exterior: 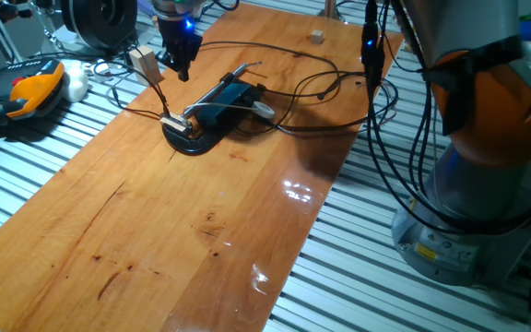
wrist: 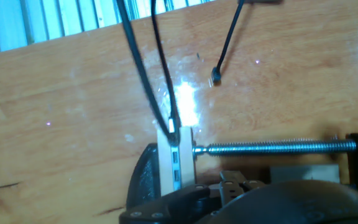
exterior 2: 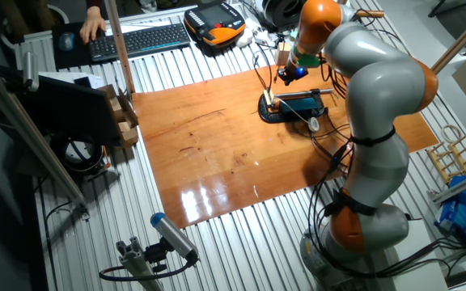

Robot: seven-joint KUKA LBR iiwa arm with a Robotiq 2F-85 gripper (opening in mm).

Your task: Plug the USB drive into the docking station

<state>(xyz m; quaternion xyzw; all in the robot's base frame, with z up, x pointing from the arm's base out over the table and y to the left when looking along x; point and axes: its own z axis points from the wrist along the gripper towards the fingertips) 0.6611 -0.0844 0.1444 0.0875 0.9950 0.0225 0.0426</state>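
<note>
The docking station (exterior: pixel 227 97) (exterior 2: pixel 302 103) is the pale, slotted piece held in the black clamp near the far end of the wooden board, with thin cables running off it. My gripper (exterior: pixel 182 66) (exterior 2: pixel 292 74) hangs just above it, its dark fingertips close together. In the hand view a dark body with a small grey metal tip shows at the gripper (wrist: pixel 232 186); it is part of the gripper itself, not the USB drive. Just ahead stands the pale docking station with its blue slots (wrist: pixel 174 158), with a threaded rod (wrist: pixel 272 147) beside it.
Black cables (exterior: pixel 339 83) loop over the board's far half, one ending in a loose plug (wrist: pixel 216 77). A small wooden block (exterior: pixel 142 61) stands behind the gripper, at the board's edge. An orange-and-black tool (exterior: pixel 30 88) and a keyboard (exterior 2: pixel 136 39) lie off the board. The arm's base (exterior: pixel 487 184) stands at the right.
</note>
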